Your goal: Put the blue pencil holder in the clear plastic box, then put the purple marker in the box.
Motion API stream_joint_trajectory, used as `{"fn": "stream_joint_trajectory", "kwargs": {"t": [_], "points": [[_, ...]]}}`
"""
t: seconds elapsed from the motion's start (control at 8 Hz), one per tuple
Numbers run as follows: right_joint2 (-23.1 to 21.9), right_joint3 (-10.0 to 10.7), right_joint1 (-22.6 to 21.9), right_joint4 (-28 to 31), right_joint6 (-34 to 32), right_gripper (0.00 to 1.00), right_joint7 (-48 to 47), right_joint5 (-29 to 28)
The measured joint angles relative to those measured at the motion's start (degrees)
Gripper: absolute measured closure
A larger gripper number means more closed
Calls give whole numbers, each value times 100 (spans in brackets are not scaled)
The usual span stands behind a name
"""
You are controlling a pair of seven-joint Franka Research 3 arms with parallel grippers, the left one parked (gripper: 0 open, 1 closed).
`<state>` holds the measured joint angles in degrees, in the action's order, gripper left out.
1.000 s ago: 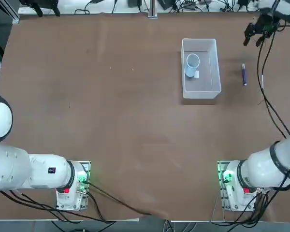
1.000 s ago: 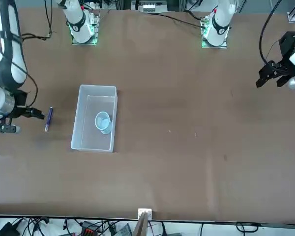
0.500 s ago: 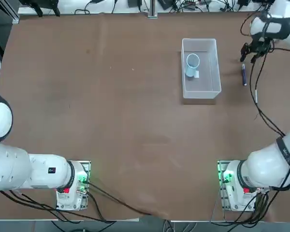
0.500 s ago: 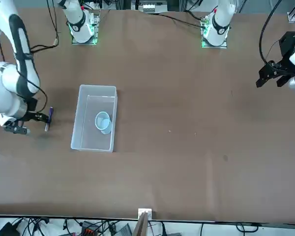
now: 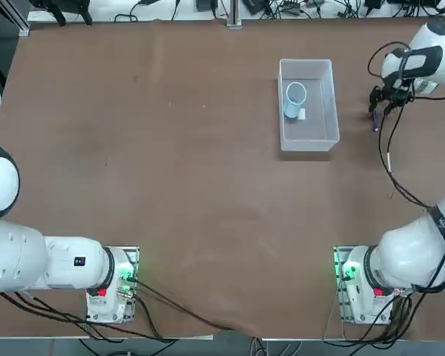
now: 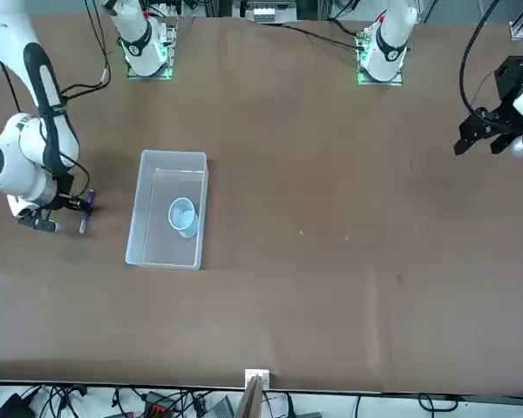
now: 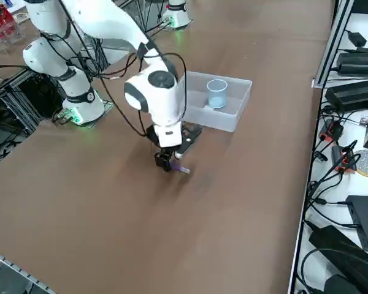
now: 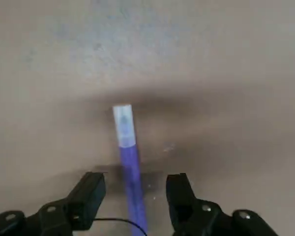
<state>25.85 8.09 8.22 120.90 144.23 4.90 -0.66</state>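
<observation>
Seen from above, left to right, the clear plastic box point(image 5: 323, 93) stands on the worktop point(image 5: 178, 178) with the blue pencil holder point(image 5: 293, 106) inside; beyond its right wall lie the purple marker point(image 8: 131, 177) and the right gripper point(image 8: 137, 180). The jaws are spread on either side of the marker, grasping nothing. An off-centre close could knock or roll the thin marker; coming in too high could make them miss it. Compared with a second ago, box and holder are unchanged, while the gripper has moved over the marker.

4 views, top and front sharing the table point(image 5: 208, 185)
</observation>
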Motion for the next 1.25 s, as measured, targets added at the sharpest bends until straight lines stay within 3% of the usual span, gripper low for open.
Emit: {"fn": "stream_joint_trajectory", "kwargs": {"t": [0.62, 0.75, 0.88, 1.12, 1.25], "points": [[104, -7, 58, 43, 133, 40, -1, 0], [83, 14, 68, 42, 131, 58, -1, 26], [69, 21, 94, 42, 128, 70, -1, 35], [27, 13, 91, 45, 110, 83, -1, 40], [33, 7, 88, 47, 113, 83, -1, 41]]}}
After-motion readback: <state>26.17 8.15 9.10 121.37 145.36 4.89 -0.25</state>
